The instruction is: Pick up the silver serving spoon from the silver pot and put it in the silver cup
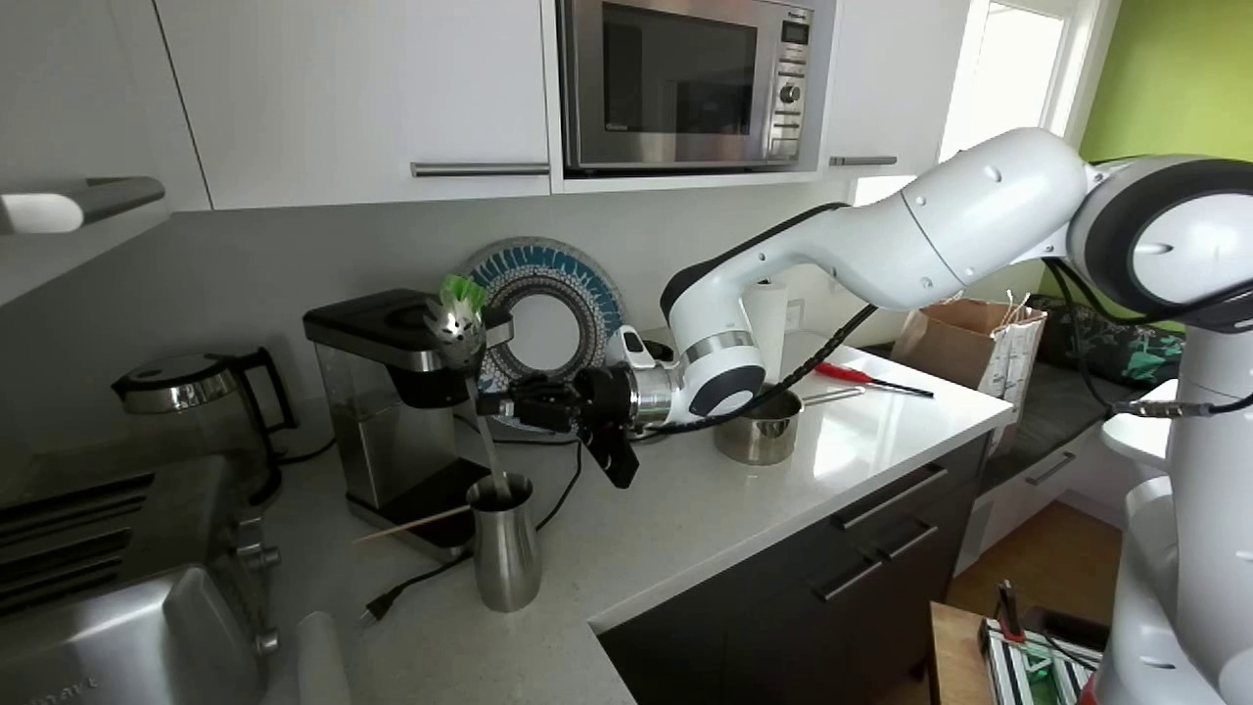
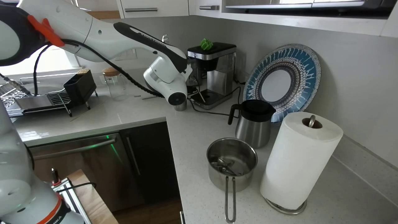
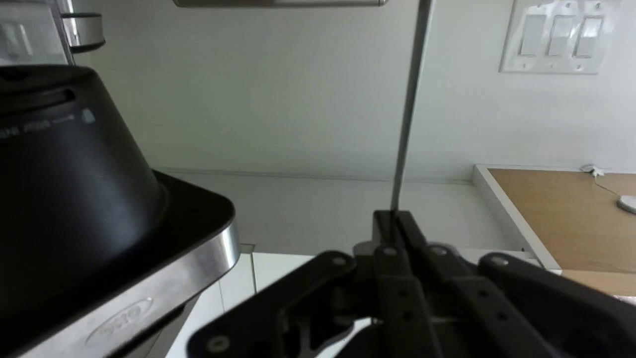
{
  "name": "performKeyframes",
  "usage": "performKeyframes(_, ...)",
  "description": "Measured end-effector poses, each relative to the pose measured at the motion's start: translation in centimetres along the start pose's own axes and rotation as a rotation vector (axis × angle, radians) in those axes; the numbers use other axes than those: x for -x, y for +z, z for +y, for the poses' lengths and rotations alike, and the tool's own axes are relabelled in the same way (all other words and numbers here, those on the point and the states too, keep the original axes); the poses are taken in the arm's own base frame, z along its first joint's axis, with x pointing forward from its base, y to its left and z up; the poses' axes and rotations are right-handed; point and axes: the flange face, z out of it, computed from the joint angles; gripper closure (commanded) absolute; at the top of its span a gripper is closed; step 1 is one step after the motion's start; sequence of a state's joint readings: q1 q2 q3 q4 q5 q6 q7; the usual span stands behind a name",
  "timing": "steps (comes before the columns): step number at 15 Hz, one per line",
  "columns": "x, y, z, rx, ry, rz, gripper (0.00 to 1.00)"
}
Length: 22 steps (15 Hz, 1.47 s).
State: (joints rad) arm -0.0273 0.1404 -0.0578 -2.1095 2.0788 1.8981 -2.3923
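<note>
My gripper (image 1: 482,402) is shut on the handle of the silver serving spoon (image 1: 487,441). The spoon stands near upright, its bowl up beside the coffee maker. Its lower end shows in the mouth of the silver cup (image 1: 507,563); how deep is hidden. In the wrist view the spoon (image 3: 410,99) rises from the closed fingertips (image 3: 395,216). The spoon's head (image 2: 164,38) shows above the arm in an exterior view, where the arm hides the gripper and most of the cup (image 2: 180,107). The silver pot (image 1: 756,441) stands farther along the counter; pieces of cutlery lie in the pot (image 2: 231,183).
The coffee maker (image 1: 392,343) stands close behind the gripper. A green object (image 2: 206,44) shows at its top. A thin wooden stick (image 1: 411,524) and a cord lie near the cup. A toaster (image 1: 147,578), glass kettle (image 1: 196,387), round platter (image 2: 290,77), jug (image 2: 253,127) and paper towel roll (image 2: 300,161) stand around.
</note>
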Motion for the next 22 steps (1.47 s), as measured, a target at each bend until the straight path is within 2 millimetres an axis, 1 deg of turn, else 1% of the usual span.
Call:
performKeyframes(7,3.9,-0.2,0.3,0.007,0.039,-0.041,0.99)
performKeyframes(11,5.7,-0.7,0.5,0.030,0.058,-0.080,0.99)
performKeyframes(13,6.2,-1.0,0.7,0.042,0.062,-0.095,0.99)
performKeyframes(17,6.1,-1.1,0.8,0.044,0.062,-0.098,0.99)
performKeyframes(18,6.1,-1.1,0.8,0.042,0.061,-0.099,0.71)
performKeyframes(19,6.1,-1.1,0.8,0.040,0.062,-0.101,0.69)
performKeyframes(20,6.1,-1.0,0.7,0.038,0.063,-0.102,0.64)
performKeyframes(22,6.1,-0.9,0.7,0.034,0.065,-0.102,0.48)
